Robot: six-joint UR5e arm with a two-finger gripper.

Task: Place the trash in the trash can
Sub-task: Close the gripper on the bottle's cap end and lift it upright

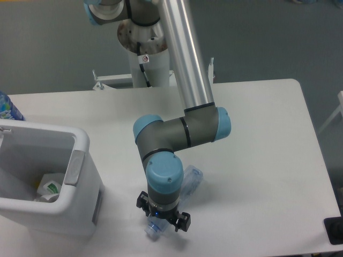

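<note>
The clear crushed bottle point(191, 179) lies on the table, running from upper right to its cap at the lower left. My gripper point(163, 215) points straight down over the bottle's cap end. Its black knuckles stick out wide on both sides, straddling the bottle, so the jaws look open. The fingertips are hidden under the wrist, as is the bottle's label. The white trash can point(80, 140) stands at the left front of the table. A crumpled white wrapper with a green bit point(51, 187) lies inside it.
A blue-labelled bottle point(6, 107) shows at the far left edge behind the trash can. The arm's base post point(147, 59) stands at the table's back edge. The table's front edge is close below the gripper.
</note>
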